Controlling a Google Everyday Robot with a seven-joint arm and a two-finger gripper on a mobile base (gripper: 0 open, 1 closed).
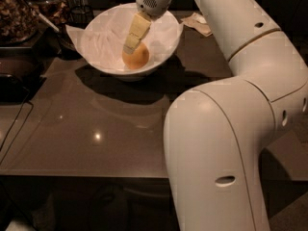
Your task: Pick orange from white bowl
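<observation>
We take the gripper (131, 49), which hangs above the far part of the brown table (96, 129), as our mark. To its right, well apart, we see a crumpled napkin (199, 23) lying on the table. Far to its left stands a container of dried goods (17, 13), with a pale handle (48, 20) slanting beside it. Lower on that left side we make out a dark tray (14, 73), and a thin cable (12, 129) runs along the table's left edge.
</observation>
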